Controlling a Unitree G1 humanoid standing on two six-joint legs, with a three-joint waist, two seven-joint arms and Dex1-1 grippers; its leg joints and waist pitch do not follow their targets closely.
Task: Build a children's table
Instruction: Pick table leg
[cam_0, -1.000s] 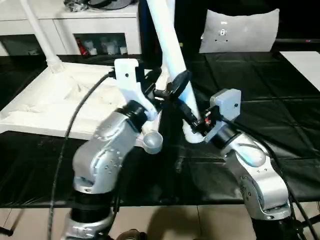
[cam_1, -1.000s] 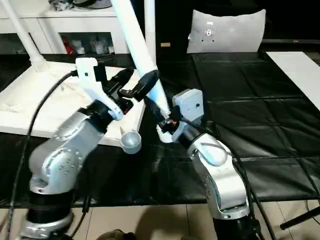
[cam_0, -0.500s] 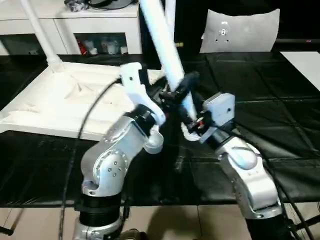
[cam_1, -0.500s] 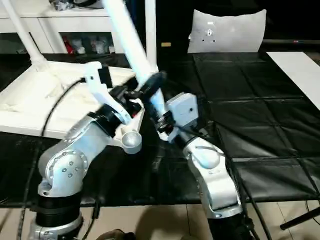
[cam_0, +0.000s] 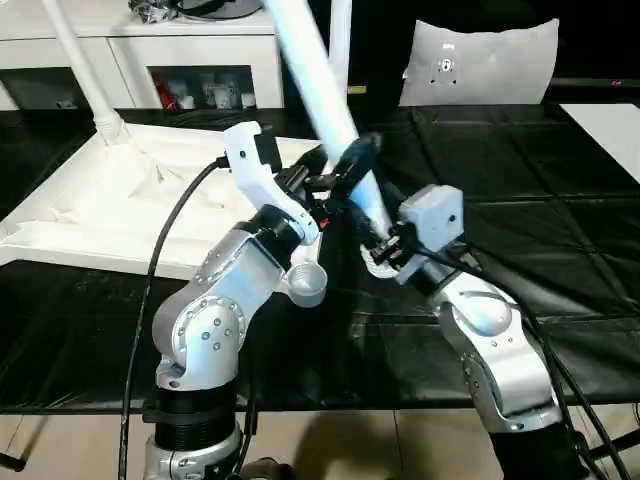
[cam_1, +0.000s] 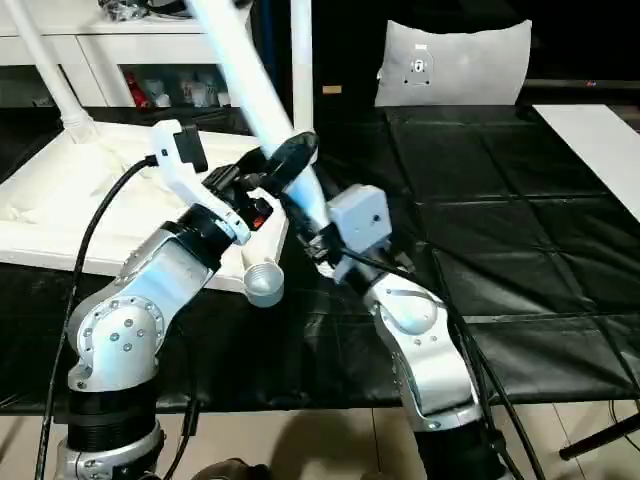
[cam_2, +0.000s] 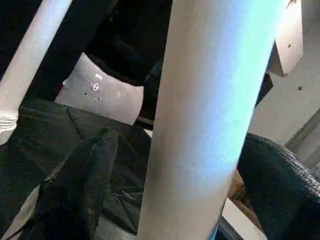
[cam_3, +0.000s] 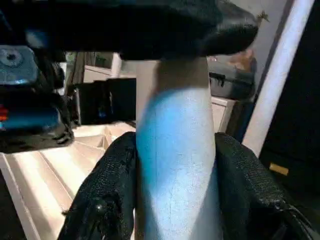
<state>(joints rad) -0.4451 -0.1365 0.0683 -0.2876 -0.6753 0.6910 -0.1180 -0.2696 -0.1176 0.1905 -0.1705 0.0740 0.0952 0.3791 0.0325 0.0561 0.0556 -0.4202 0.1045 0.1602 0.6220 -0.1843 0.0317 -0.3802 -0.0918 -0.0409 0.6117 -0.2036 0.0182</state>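
White table leg (cam_0: 318, 75) slanting from top centre of the frame down to mid-frame, lower end near the corner of the tabletop (cam_0: 120, 200). Right end effector (cam_0: 385, 250) clamped on the leg's lower part, black fingers (cam_3: 107, 200) pressed to both sides. Left end effector (cam_0: 345, 168) higher up the same leg, fingers (cam_2: 80, 185) spread apart either side, not visibly touching. Tabletop lying upside down at left on the black-covered bench (cam_0: 520, 250), another leg (cam_0: 85, 75) standing upright in its far corner. Grey-white cushion (cam_0: 480, 60) at upper right.
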